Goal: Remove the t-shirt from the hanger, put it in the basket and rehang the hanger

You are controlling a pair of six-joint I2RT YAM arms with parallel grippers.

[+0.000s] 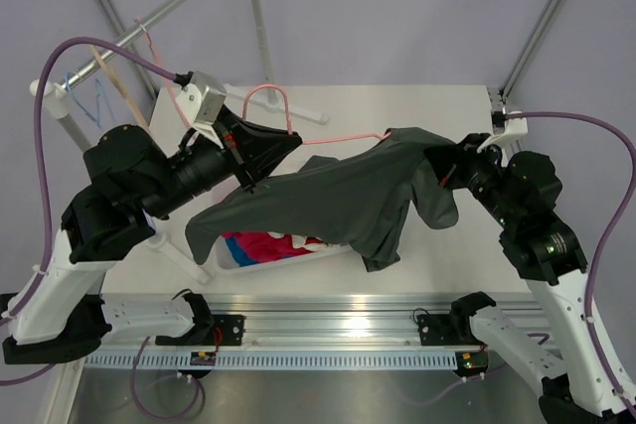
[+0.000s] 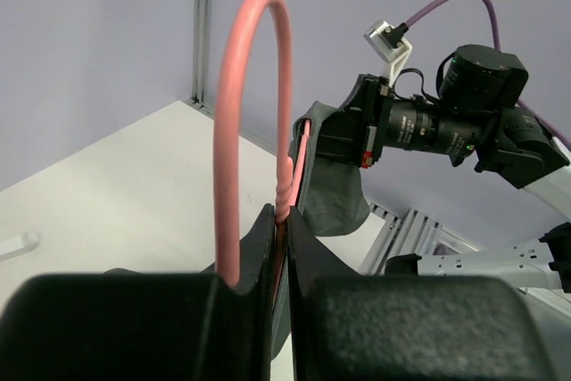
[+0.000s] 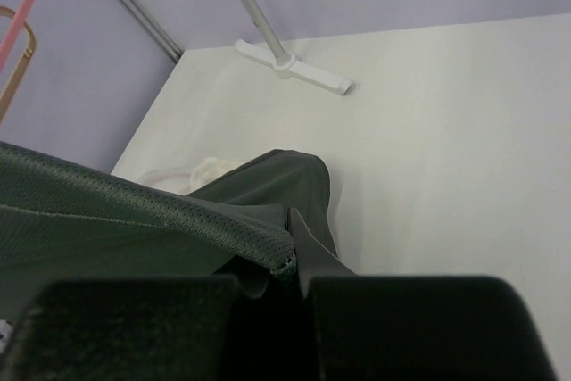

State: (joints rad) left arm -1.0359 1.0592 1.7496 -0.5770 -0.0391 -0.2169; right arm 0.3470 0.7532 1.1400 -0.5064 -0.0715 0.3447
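The dark grey t-shirt (image 1: 328, 196) hangs in mid-air between my two arms, draped over the thin salmon-pink hanger (image 1: 343, 137). My left gripper (image 1: 248, 154) is shut on the hanger's twisted neck just below the hook. In the left wrist view the hook (image 2: 259, 60) rises from between the closed fingers of that gripper (image 2: 284, 220), with the t-shirt (image 2: 335, 194) beyond. My right gripper (image 1: 444, 171) is shut on the t-shirt's right side. In the right wrist view a hemmed edge of the t-shirt (image 3: 134, 220) runs into that closed gripper (image 3: 294, 238).
A white basket (image 1: 202, 267) with red, pink and white clothes sits under the t-shirt. A clothes rack (image 1: 256, 17) stands at the back left with a beige hanger (image 1: 121, 86) and a blue hanger (image 1: 94, 98). The rack's foot (image 3: 294, 70) lies on the table.
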